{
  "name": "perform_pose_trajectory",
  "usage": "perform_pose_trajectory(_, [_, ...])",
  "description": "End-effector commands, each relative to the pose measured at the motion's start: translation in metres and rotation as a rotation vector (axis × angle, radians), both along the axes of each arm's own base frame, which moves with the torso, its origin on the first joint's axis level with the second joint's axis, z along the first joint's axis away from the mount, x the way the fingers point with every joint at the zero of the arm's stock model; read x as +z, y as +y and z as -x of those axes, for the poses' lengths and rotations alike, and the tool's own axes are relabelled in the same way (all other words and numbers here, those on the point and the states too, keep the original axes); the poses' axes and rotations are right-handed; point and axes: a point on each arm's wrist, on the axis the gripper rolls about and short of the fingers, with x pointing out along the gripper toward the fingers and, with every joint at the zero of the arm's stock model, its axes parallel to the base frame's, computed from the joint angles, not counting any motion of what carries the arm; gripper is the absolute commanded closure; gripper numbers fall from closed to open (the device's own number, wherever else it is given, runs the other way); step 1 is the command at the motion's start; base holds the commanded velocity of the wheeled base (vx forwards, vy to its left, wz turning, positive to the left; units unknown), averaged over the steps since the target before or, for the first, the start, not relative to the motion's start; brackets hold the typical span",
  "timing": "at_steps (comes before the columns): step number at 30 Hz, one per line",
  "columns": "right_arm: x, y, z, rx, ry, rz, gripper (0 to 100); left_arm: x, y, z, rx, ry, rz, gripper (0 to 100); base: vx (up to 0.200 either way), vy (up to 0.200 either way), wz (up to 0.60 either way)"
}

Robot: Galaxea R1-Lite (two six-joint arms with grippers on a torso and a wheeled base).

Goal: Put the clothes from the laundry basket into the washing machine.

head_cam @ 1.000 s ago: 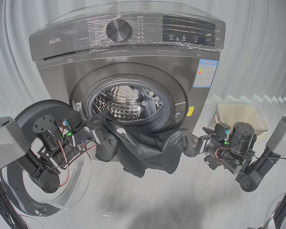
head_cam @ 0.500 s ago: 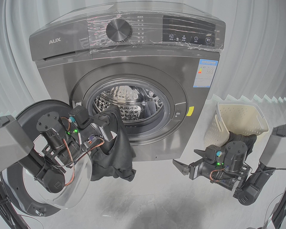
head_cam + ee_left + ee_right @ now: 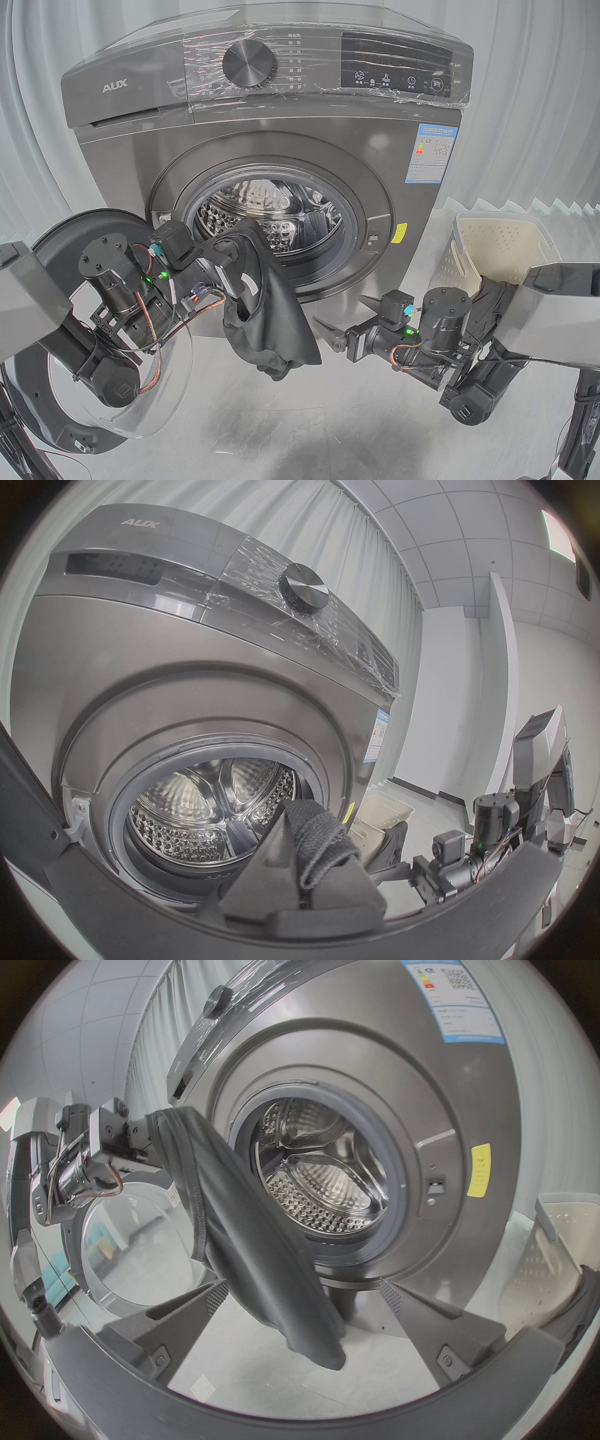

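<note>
A black garment (image 3: pixel 269 312) hangs from my left gripper (image 3: pixel 236 251), which is shut on its top edge just in front of the drum opening (image 3: pixel 275 219) of the washing machine (image 3: pixel 262 125). The cloth droops below the door sill, outside the drum. In the left wrist view the fingers pinch a ribbed hem of the garment (image 3: pixel 319 845). My right gripper (image 3: pixel 340 312) is open and holds nothing, low and just right of the hanging cloth; its fingers (image 3: pixel 187 1310) frame the garment (image 3: pixel 250 1229). More dark clothing (image 3: pixel 494 300) drapes over the laundry basket (image 3: pixel 500 244).
The round glass door (image 3: pixel 94 350) stands open at the left, behind my left arm. The cream basket sits on the floor to the right of the machine. Bare grey floor (image 3: pixel 300 425) lies in front of the machine.
One second ago both grippers held the garment stretched out. The right gripper let go, dropped low, then swung left toward the cloth. The garment now hangs from the left gripper alone.
</note>
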Motion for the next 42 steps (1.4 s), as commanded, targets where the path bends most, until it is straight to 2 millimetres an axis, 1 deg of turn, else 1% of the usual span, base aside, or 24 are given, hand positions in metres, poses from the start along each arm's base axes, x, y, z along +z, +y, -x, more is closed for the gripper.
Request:
perform_pose_trajectory(1, [-0.023,0.010,-0.003,0.037,0.029,0.021,0,0.001,-0.002,0.001,-0.008,-0.003,0.000,100,0.000,0.000,0.00])
perform_pose_trajectory(6, [-0.030,0.013,-0.009,0.101,0.031,0.016,0,0.001,-0.004,0.002,-0.012,-0.004,0.002,100,0.000,0.000,0.00])
perform_pose_trajectory(12, [-0.036,0.028,-0.009,0.135,0.030,0.017,0,0.002,-0.006,0.001,-0.017,-0.008,0.004,100,0.000,0.000,0.00])
perform_pose_trajectory(14, [-0.041,0.035,-0.013,0.145,0.023,0.018,0,0.003,-0.006,0.001,-0.015,-0.014,0.007,100,0.000,0.000,0.00])
perform_pose_trajectory(16, [-0.044,0.036,-0.014,0.146,0.023,0.021,0,0.004,-0.006,0.001,-0.015,-0.015,0.007,100,0.000,0.000,0.00])
perform_pose_trajectory(18, [-0.048,0.046,-0.019,0.159,0.002,0.023,0,0.004,-0.007,0.001,-0.017,-0.018,0.009,100,0.000,0.000,0.00])
perform_pose_trajectory(20, [-0.049,0.047,-0.019,0.161,0.002,0.023,0,0.004,-0.007,0.001,-0.017,-0.018,0.009,100,0.000,0.000,0.00])
perform_pose_trajectory(21, [-0.056,0.052,-0.024,0.168,-0.002,0.019,0,0.005,-0.007,0.000,-0.017,-0.019,0.010,100,0.000,0.000,0.00])
perform_pose_trajectory(22, [-0.059,0.054,-0.025,0.176,-0.001,0.019,0,0.005,-0.007,0.000,-0.017,-0.019,0.010,100,0.000,0.000,0.00])
perform_pose_trajectory(29, [-0.065,0.063,-0.032,0.185,-0.013,0.005,0,0.006,-0.007,0.000,-0.017,-0.026,0.013,100,0.000,0.000,0.00])
perform_pose_trajectory(32, [-0.077,0.069,-0.040,0.175,-0.014,-0.003,0,0.010,-0.008,-0.001,-0.017,-0.041,0.021,100,0.000,0.000,0.00])
perform_pose_trajectory(35, [-0.078,0.073,-0.046,0.170,-0.030,-0.017,0,0.011,-0.008,-0.002,-0.017,-0.041,0.023,100,0.000,0.000,0.00])
perform_pose_trajectory(38, [-0.078,0.077,-0.058,0.144,-0.057,-0.039,0,0.011,-0.008,-0.001,-0.016,-0.041,0.023,100,0.000,0.000,0.00])
perform_pose_trajectory(40, [-0.077,0.079,-0.061,0.127,-0.060,-0.043,0,0.012,-0.009,-0.001,-0.019,-0.045,0.025,100,0.000,0.000,0.00])
perform_pose_trajectory(42, [-0.082,0.079,-0.062,0.122,-0.051,-0.036,0,0.014,-0.009,-0.003,-0.018,-0.052,0.031,100,0.000,0.000,0.00])
